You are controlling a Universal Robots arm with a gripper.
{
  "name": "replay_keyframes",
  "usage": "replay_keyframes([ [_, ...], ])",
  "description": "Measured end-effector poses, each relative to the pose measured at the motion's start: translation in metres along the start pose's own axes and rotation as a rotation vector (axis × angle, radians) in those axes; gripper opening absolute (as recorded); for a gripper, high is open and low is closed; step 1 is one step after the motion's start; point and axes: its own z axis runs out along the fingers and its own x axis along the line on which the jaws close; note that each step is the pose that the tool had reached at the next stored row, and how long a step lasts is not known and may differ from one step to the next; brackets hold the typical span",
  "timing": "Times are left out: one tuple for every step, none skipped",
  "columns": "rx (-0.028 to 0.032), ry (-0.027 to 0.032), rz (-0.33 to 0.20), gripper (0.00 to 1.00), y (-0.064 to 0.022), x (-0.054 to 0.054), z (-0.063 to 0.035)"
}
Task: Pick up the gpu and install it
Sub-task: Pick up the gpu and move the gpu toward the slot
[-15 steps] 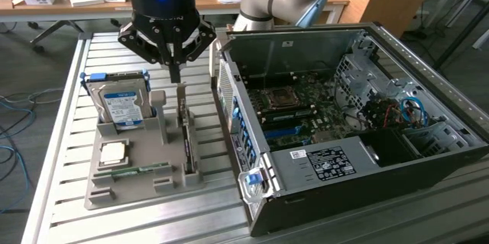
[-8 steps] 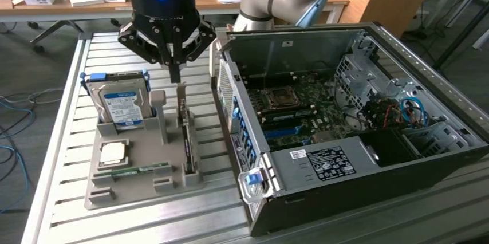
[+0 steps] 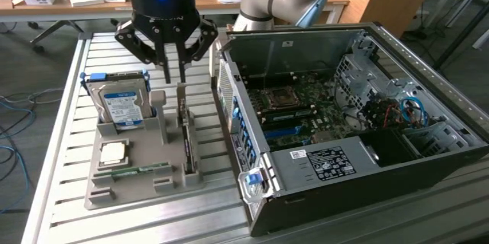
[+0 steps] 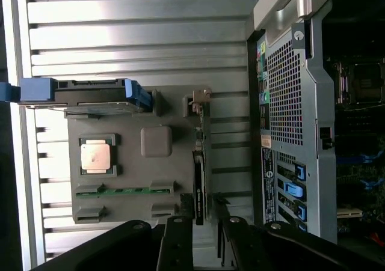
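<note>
Graphics card (image 3: 187,141) stands on edge in a slot of the gray holder (image 3: 137,185), just beside the computer case (image 3: 367,198). It looks light, stiff and fragile, and is best pinched across its bare top edge. The gripper (image 3: 174,71) hovers above it, fingers partly spread, holding nothing.

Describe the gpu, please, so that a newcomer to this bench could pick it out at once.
Find the open computer case; a grey holder tray lies beside it on the exterior view's left. Along the tray's edge nearest the case stands the gpu, a thin card on edge, unlike the boxy blue-labelled hard drive and the flat-lying memory stick.
</note>
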Motion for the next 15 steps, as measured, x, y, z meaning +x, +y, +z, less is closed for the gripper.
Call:
replay_keyframes([
  [0.0,0.0,0.0,0.29,0.0,0.0,0.0],
  [0.0,-0.0001,0.0,0.29,0.0,0.0,0.0],
  [0.0,0.0,0.0,0.36,0.0,0.0,0.0],
  [0.0,0.0,0.0,0.36,0.0,0.0,0.0],
  [0.0,0.0,0.0,0.36,0.0,0.0,0.0],
  [0.0,0.0,0.0,0.36,0.0,0.0,0.0],
  [0.0,0.0,0.0,0.36,0.0,0.0,0.0],
  [0.0,0.0,0.0,0.36,0.0,0.0,0.0],
  [0.0,0.0,0.0,0.36,0.0,0.0,0.0],
  [0.0,-0.0001,0.0,0.36,0.0,0.0,0.0],
  [0.0,-0.0001,0.0,0.36,0.0,0.0,0.0],
  [0.0,0.0,0.0,0.36,0.0,0.0,0.0],
  [0.0,0.0,0.0,0.36,0.0,0.0,0.0],
  [0.0,-0.0001,0.0,0.36,0.0,0.0,0.0],
  [0.0,0.0,0.0,0.36,0.0,0.0,0.0],
])
